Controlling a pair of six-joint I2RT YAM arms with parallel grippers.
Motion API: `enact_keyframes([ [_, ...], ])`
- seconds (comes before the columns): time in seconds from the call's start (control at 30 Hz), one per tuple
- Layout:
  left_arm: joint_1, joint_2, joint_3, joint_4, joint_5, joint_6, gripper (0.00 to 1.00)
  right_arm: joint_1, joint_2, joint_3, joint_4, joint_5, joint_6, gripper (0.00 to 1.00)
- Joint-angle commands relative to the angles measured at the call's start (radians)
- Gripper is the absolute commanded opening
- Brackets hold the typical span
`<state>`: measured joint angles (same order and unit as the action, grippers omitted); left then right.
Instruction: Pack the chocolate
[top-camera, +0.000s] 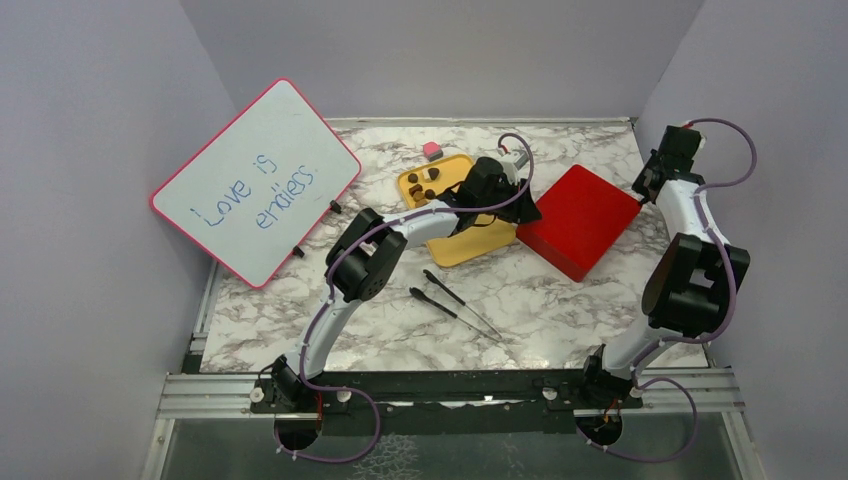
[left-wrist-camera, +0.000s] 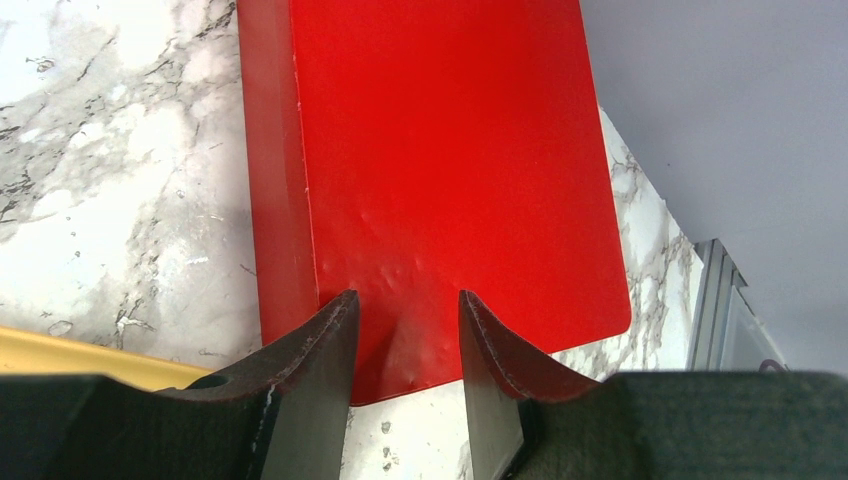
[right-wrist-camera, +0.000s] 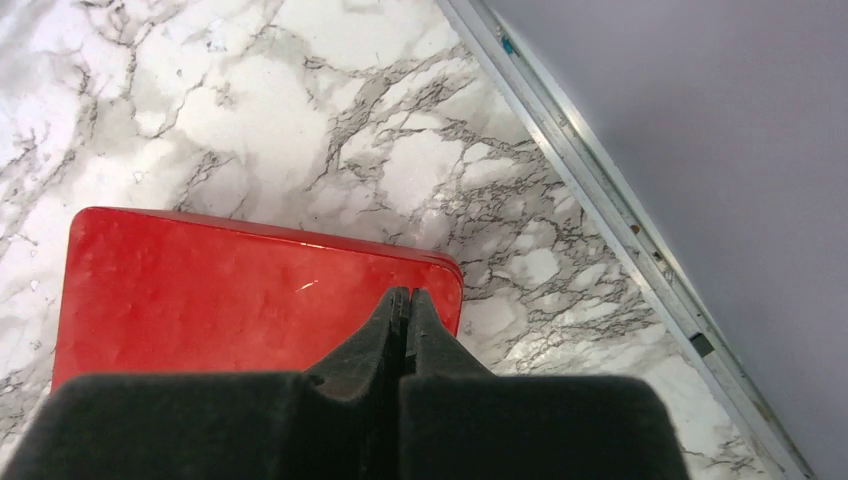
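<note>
A few dark brown pieces of chocolate (top-camera: 430, 192) lie in the far end of a yellow tray (top-camera: 472, 240); my left arm hides the tray's middle. A closed red box (top-camera: 582, 218) lies just right of the tray. My left gripper (top-camera: 524, 208) hovers over the box's left corner. In the left wrist view this gripper (left-wrist-camera: 405, 322) is open, and only the red box (left-wrist-camera: 440, 150) shows between its fingers. My right gripper (top-camera: 645, 186) is at the box's right corner. In the right wrist view it (right-wrist-camera: 405, 297) is shut and empty over the red box (right-wrist-camera: 230, 300).
A small pink cube (top-camera: 432, 150) sits behind the tray. A pink-framed whiteboard (top-camera: 256, 180) leans at the left. Two thin black tools (top-camera: 452, 300) lie on the marble table (top-camera: 560, 310) in front of the tray. Grey walls close in both sides and the back.
</note>
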<state>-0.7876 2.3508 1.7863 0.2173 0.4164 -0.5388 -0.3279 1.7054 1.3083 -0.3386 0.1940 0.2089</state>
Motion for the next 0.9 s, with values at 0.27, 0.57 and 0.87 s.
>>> enact_keyframes([
  [0.27,-0.001,0.042,0.025,-0.032,0.041,-0.013,0.45,-0.001,0.191,0.012,-0.126,0.068,0.066,0.01],
  [0.57,0.000,0.044,0.032,-0.025,0.047,-0.021,0.45,0.018,0.036,0.065,-0.070,-0.083,0.018,0.01],
  [0.87,0.001,0.062,0.021,0.015,0.084,-0.076,0.44,0.124,0.048,0.180,-0.002,-0.287,0.033,0.01],
])
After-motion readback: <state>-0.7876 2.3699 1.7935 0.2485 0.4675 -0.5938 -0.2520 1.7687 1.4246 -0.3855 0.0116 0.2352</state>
